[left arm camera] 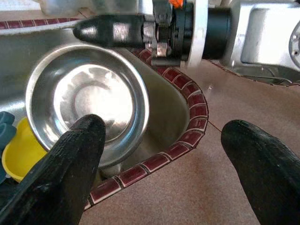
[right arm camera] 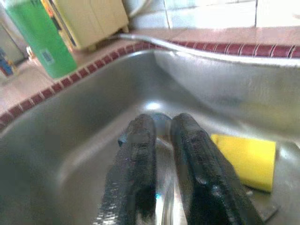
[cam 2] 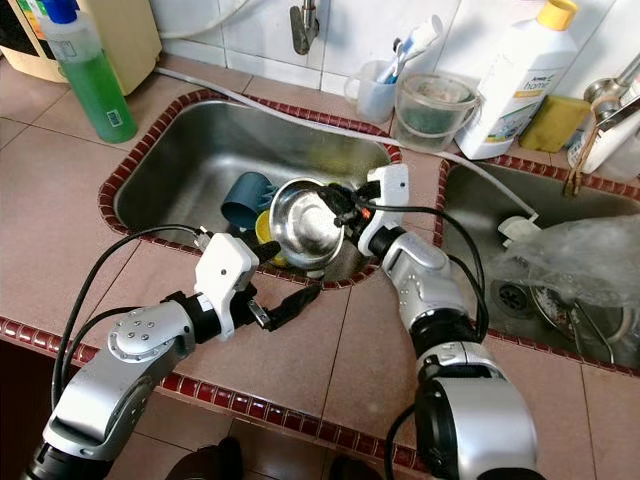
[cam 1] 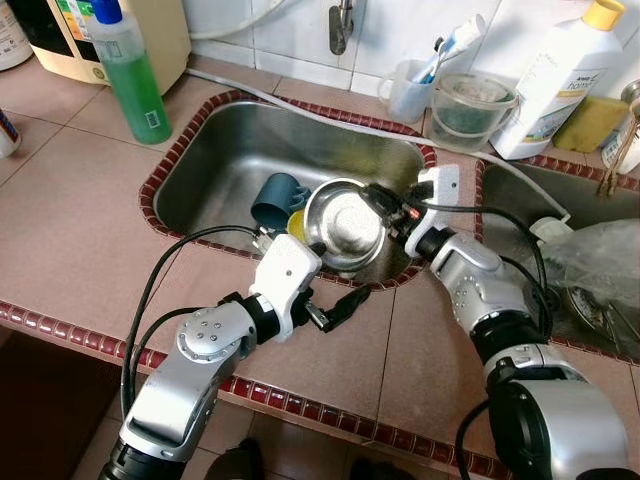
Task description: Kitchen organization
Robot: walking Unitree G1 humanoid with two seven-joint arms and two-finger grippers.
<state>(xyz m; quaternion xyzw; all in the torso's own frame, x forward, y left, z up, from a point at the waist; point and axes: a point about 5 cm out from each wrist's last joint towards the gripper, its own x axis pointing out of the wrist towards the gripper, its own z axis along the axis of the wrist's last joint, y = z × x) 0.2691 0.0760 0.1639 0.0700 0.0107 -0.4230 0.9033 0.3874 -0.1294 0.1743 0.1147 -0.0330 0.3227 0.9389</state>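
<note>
A shiny steel bowl (cam 1: 345,225) is tilted up at the front right corner of the sink (cam 1: 225,150). My right gripper (cam 1: 385,205) is shut on the bowl's right rim; in the right wrist view its fingers (right arm camera: 140,164) press the thin metal edge between them. My left gripper (cam 1: 335,308) hovers open over the brown countertop just in front of the sink, with the steel bowl (left arm camera: 86,101) ahead of its fingertips. A dark blue cup (cam 1: 278,197) and a yellow cup (cam 1: 296,222) lie in the sink left of the bowl.
A green soap bottle (cam 1: 130,70) stands at the back left, and a white bottle (cam 1: 560,75), a clear tub (cam 1: 470,110) and a toothbrush cup (cam 1: 410,90) behind the sink. A yellow sponge (right arm camera: 248,157) lies in the basin. A second basin holds a plastic bag (cam 1: 600,260).
</note>
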